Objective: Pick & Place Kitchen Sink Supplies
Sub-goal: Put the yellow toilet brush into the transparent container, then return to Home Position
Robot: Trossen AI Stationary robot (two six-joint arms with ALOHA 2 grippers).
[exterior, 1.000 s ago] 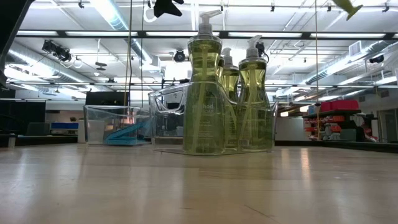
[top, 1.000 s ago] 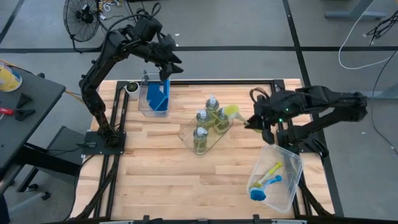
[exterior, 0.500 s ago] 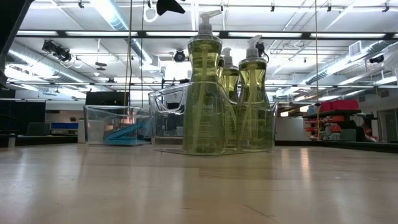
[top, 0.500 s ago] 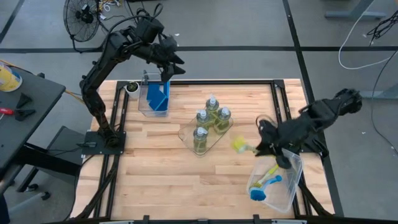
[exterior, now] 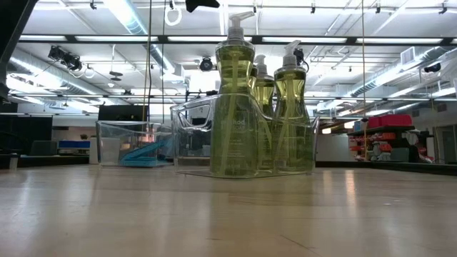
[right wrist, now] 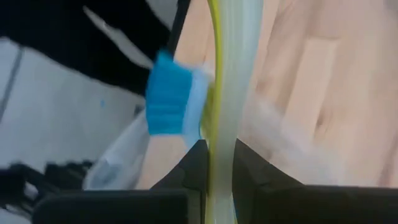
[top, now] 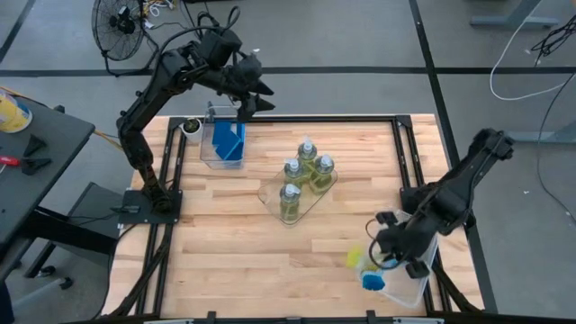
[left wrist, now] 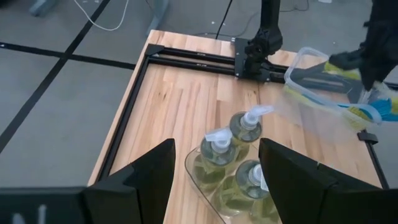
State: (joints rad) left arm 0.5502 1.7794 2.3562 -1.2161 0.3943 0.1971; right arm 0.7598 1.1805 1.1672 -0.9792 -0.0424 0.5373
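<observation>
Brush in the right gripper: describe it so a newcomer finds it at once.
Find the clear bin at the table's near right corner in the high view. The right gripper hangs over its left rim, shut on a yellow-green brush. Unlike the blue brush in the bin, it's held, its head outside the bin.

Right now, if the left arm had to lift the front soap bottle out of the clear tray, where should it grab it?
Grip the front bottle at its narrow neck under the pump, coming straight down: it stands upright, other bottles crowd its back, and the tray wall hides its base.
</observation>
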